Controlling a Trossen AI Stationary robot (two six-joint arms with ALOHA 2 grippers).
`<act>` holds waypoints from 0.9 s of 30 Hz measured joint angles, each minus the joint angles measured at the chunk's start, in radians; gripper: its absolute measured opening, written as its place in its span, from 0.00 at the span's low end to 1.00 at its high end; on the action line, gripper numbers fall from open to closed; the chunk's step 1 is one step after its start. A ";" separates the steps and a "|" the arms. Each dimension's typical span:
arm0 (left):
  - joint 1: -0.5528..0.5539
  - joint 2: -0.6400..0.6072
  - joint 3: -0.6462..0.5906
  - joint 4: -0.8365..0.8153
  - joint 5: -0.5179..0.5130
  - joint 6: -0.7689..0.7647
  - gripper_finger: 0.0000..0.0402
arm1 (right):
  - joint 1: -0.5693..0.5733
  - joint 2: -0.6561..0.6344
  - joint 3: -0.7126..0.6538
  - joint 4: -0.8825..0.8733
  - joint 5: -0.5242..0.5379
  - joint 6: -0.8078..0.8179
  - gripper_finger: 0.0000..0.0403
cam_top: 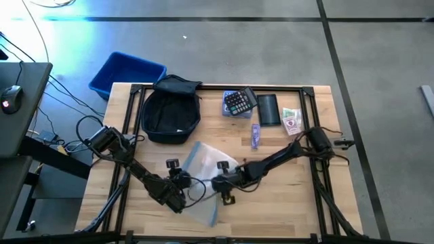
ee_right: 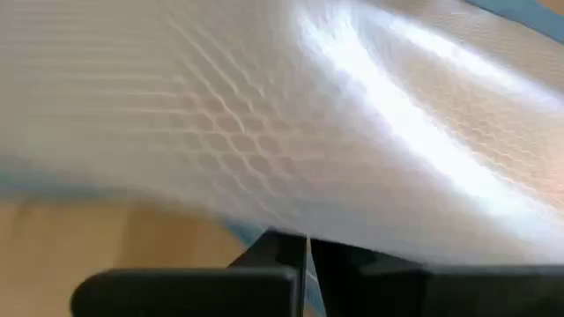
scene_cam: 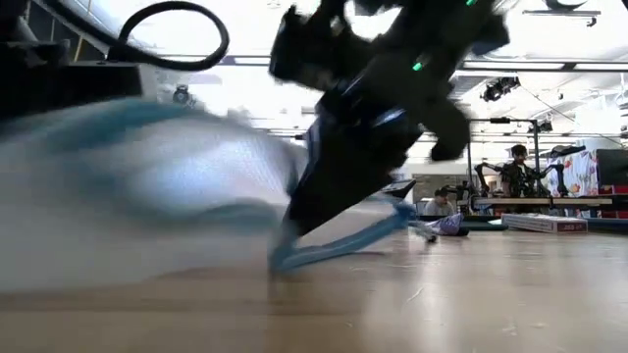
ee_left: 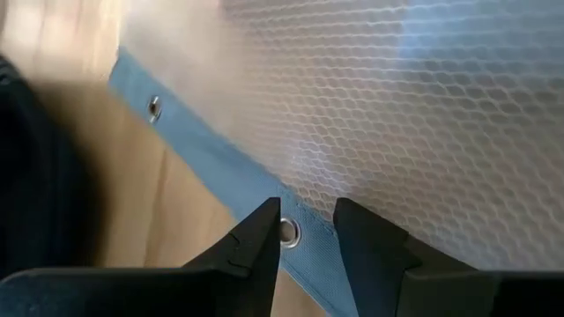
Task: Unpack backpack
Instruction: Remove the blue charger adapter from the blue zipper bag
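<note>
The dark backpack (cam_top: 173, 112) lies on its back at the table's far left, and no gripper touches it. A translucent honeycomb-mesh pouch (cam_top: 203, 173) with blue trim lies in the near middle, between both grippers. My left gripper (cam_top: 179, 195) is on the pouch's left side, and its fingers (ee_left: 256, 242) are part open over the blue trim. My right gripper (cam_top: 218, 184) comes in from the right and is shut on the pouch's edge, as the right wrist view (ee_right: 307, 255) shows. In the low view the pouch (scene_cam: 147, 186) is raised off the wood at one side. My left gripper has the pouch's blue trim strip (ee_left: 304, 251) between its two fingers, right beside a metal eyelet (ee_left: 289, 232). The fingers slant down onto it from the table's left. My right gripper pinches a thin blue edge of the pouch (ee_right: 251, 236) between its shut fingers, slanting down from the right. The mesh bulges up in front of the fingers.
At the far right of the table lie a calculator (cam_top: 239, 102), a flat black pouch (cam_top: 268, 108), banknotes (cam_top: 291, 120) and a small purple packet (cam_top: 255, 135). A blue bin (cam_top: 125, 71) stands on the floor beyond the far left corner.
</note>
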 joint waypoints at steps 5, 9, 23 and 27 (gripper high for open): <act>-0.005 0.000 0.000 -0.027 -0.003 -0.027 0.23 | 0.066 -0.027 0.000 -0.008 0.029 -0.047 0.00; -0.005 0.000 0.000 -0.037 -0.004 -0.042 0.23 | 0.094 -0.027 0.000 -0.018 0.025 -0.051 0.00; -0.005 0.001 0.000 -0.028 -0.008 -0.056 0.23 | 0.094 -0.031 0.001 0.028 -0.102 0.136 0.02; -0.003 0.000 0.000 -0.028 -0.007 -0.076 0.23 | 0.119 -0.013 0.003 0.053 -0.139 0.278 0.05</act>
